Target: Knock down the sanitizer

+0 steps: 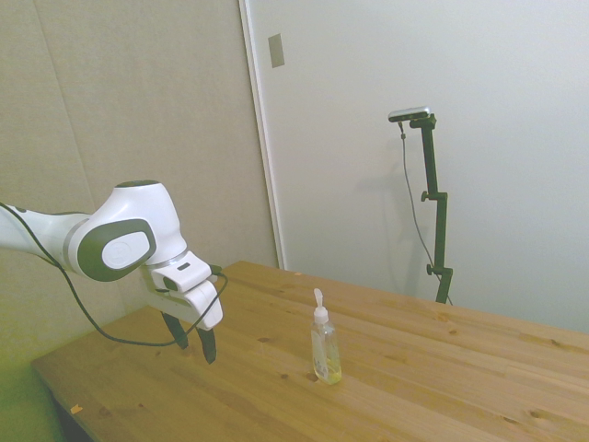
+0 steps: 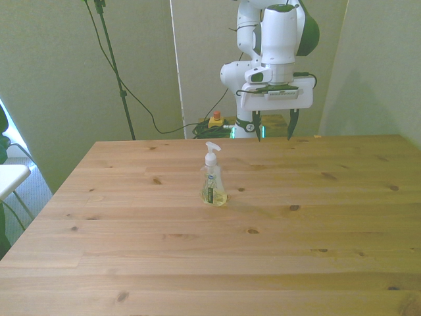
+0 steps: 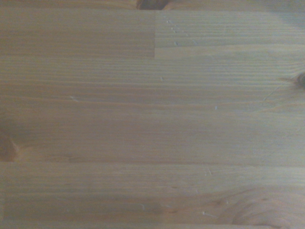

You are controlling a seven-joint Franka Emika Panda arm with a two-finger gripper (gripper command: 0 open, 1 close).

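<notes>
Sanitizer [image 2: 212, 176] stands upright on the table [image 2: 296, 250], well apart from the gripper [image 2: 274, 127]. Its fingers are spread wide. A push too low might just slide the bottle.

My wrist view shows only soft, blurred table [image 3: 152, 119] boards; the sanitizer [image 2: 212, 179] label is too small to read, and my arm's base is cut off in the side view.
</notes>
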